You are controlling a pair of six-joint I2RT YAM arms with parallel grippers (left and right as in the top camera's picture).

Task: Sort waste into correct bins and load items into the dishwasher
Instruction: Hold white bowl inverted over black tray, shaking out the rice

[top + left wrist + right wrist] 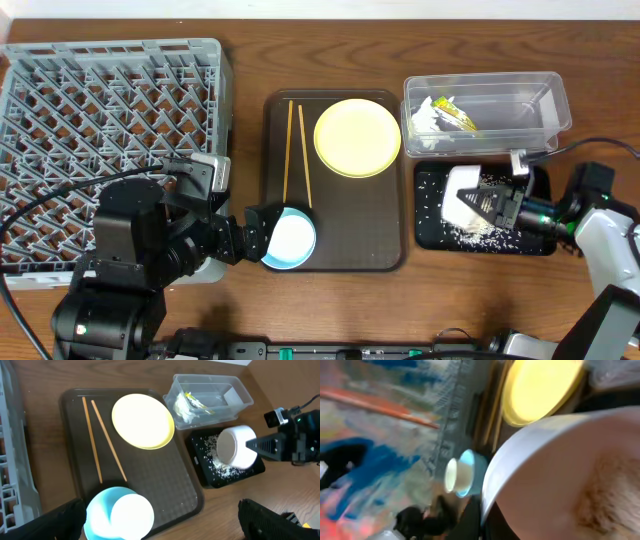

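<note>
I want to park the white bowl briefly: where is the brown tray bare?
Free: lower right of the brown tray, below the yellow plate, right of the light blue bowl. Crowded: its left, with chopsticks and that bowl.

Round white bowl (pixel 555 475) close up and tilted, filling lower right, round yellow plate (pixel 540 387) above it, light blue bowl (pixel 470 472) further left, surroundings blurred
</note>
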